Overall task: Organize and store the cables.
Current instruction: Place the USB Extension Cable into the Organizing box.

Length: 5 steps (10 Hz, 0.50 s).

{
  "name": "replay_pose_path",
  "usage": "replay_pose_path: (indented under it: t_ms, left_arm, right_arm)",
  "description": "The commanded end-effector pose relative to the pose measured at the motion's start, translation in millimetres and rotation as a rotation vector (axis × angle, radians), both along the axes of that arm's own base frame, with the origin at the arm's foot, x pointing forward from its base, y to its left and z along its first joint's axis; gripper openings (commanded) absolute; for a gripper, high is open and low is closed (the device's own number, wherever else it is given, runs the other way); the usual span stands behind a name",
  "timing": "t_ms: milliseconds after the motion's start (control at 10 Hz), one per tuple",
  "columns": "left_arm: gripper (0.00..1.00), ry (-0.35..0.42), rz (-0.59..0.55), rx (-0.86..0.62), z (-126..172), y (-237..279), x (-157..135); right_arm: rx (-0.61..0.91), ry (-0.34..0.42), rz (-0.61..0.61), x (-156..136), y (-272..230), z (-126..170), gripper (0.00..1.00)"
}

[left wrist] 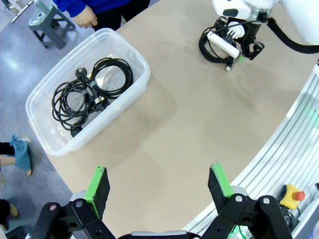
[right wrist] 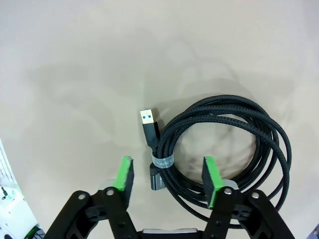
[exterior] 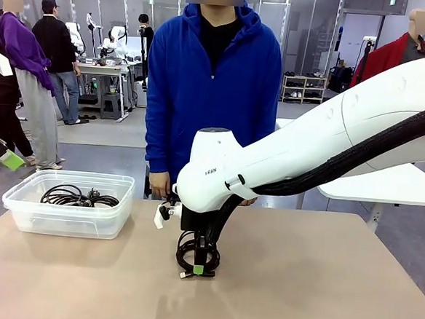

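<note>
A coiled black braided cable [right wrist: 234,107] with a USB plug [right wrist: 148,119] and a grey strap lies flat on the tan table [exterior: 320,284] near its middle. My right gripper [right wrist: 168,163] hangs right over it, pointing down, open, its green pads [right wrist: 124,177] either side of the strapped section without pinching it. From the front, this gripper [exterior: 201,264] stands in the coil [exterior: 186,254]. Other cables [left wrist: 89,92], thicker coils with power plugs, lie in a clear plastic bin [left wrist: 139,59]. My left gripper [left wrist: 159,186] is open and holds nothing, high above the table's near side.
The bin [exterior: 19,208] stands at the table's far left. A person in a blue hoodie [exterior: 203,78] stands at the far edge, behind my right arm [exterior: 331,138]. A metal rail and a red stop button [left wrist: 294,194] lie along my side.
</note>
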State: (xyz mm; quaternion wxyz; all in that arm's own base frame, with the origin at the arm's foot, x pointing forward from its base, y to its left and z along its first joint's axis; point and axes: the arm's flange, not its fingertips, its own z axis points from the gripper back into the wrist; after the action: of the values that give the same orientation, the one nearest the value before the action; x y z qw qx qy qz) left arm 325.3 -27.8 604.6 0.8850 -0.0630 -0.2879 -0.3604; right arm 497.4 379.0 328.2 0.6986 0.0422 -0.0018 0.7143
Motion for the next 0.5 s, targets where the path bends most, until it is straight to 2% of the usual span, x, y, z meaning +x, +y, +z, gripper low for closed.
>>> replay_pose_path:
  t_ms: [0,400]
  left_arm:
    - [1.0,0.009,0.011,0.012,2.7,-1.4,-0.7]
    - [1.0,0.009,0.011,0.012,2.7,-1.4,-0.7]
  right_arm:
    - [0.024,-0.012,0.004,-3.9,-6.8,8.2,1.0]
    - [0.018,-0.06,0.02,-14.9,-6.8,37.2,1.0]
